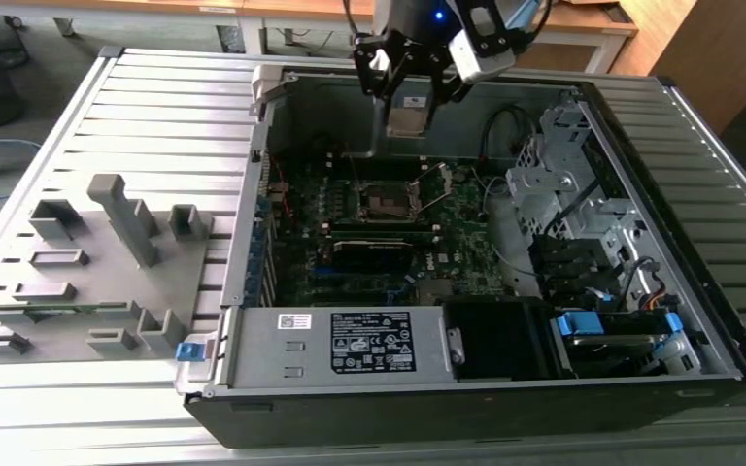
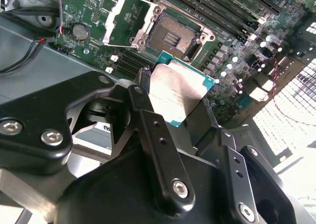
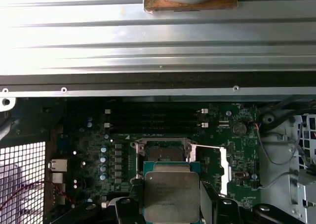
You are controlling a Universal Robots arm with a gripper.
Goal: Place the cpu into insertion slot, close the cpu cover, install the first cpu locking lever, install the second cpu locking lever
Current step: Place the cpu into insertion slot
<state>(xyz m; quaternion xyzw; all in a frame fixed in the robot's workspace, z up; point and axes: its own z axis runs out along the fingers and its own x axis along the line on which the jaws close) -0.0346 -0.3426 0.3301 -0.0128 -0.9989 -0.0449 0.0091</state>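
Dull silver-grey metal topped the cpu [image 2: 180, 85], a flat square chip on a teal-edged base, with that top facing both wrist cameras. The gripper [image 2: 176, 99] pinched two opposite edges between slim black fingers [image 2: 148, 110], above the green motherboard [image 2: 91, 4] and near the bare insertion slot [image 2: 174, 36]. The cpu cover [image 2: 112, 20], a thin metal frame, lay swung open beside the slot.

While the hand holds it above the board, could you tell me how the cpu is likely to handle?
The cpu looks a thin plate, so probably stiff and light. Its smooth metal top seems slippery. Held by its edges in the hand, it might tilt if bumped.
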